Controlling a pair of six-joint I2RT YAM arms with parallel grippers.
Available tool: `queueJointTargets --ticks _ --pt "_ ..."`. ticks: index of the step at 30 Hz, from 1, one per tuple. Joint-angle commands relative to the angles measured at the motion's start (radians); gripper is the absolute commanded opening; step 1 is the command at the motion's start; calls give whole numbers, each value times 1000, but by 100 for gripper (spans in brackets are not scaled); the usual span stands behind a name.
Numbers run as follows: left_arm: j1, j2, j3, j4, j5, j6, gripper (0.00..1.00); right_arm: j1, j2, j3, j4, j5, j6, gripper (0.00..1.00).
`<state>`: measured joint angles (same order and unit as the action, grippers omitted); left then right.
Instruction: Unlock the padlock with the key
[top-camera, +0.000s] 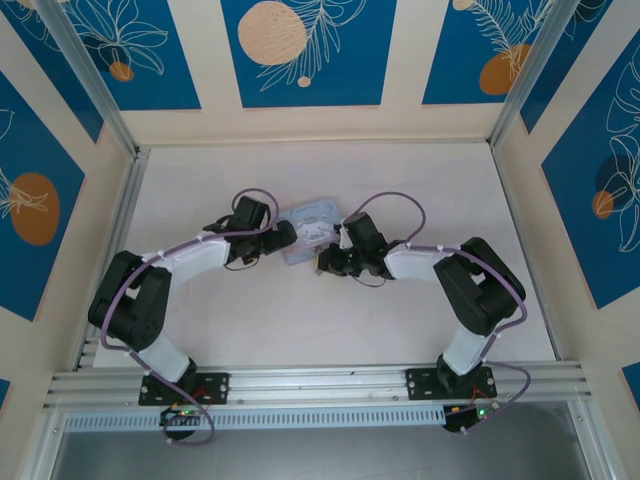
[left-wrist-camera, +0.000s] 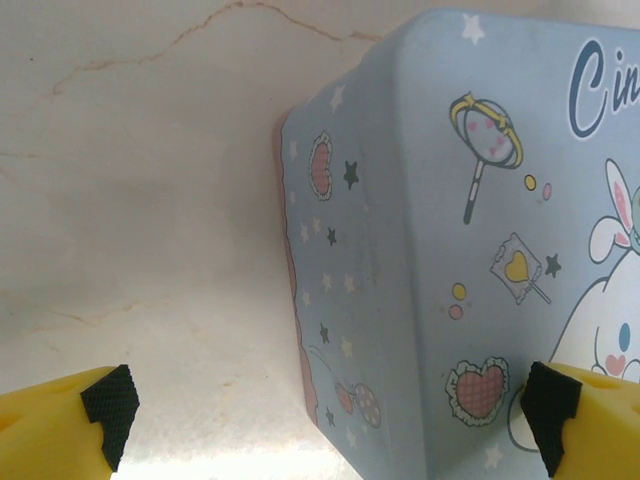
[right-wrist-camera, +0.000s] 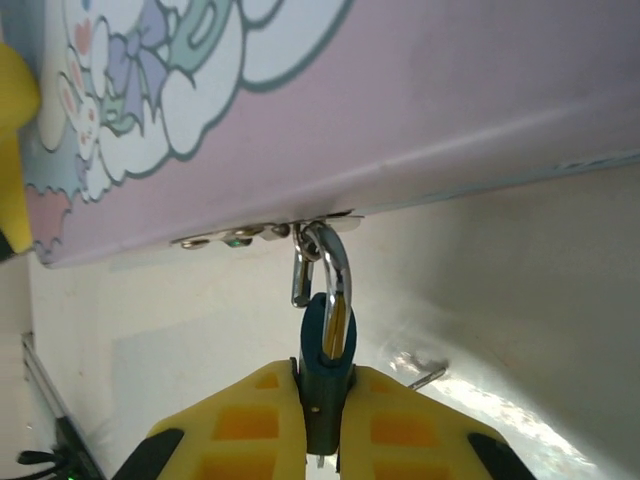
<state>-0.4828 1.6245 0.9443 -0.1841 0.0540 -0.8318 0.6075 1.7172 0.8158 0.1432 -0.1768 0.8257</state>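
Note:
The teal-blue padlock (right-wrist-camera: 325, 370) hangs by its chrome shackle (right-wrist-camera: 335, 270) from the hasp of the pale blue tin (right-wrist-camera: 400, 110). My right gripper (right-wrist-camera: 322, 410) is shut on the padlock body, its yellow fingers (right-wrist-camera: 240, 425) pressing both sides. A thin grey metal piece, seemingly the key (right-wrist-camera: 426, 377), lies on the table just right of the padlock, outside the fingers. My left gripper (left-wrist-camera: 325, 410) is open and straddles a corner of the tin (left-wrist-camera: 450, 250); its black pads (left-wrist-camera: 108, 405) are apart from the tin's side. From above, both grippers meet at the tin (top-camera: 312, 228).
The tin sits mid-table on the white surface (top-camera: 300, 320). Patterned blue walls and metal frame posts (top-camera: 120, 130) enclose the table. The two arms arch inward from their bases at the near rail (top-camera: 320, 385).

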Motion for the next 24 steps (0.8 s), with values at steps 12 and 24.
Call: queueJointTargets --ticks 12,24 --pt "-22 65 -81 -26 27 -39 99 9 129 -84 271 25 408 0" --pt "-22 23 -25 -74 10 -14 99 11 173 -74 284 19 432 0"
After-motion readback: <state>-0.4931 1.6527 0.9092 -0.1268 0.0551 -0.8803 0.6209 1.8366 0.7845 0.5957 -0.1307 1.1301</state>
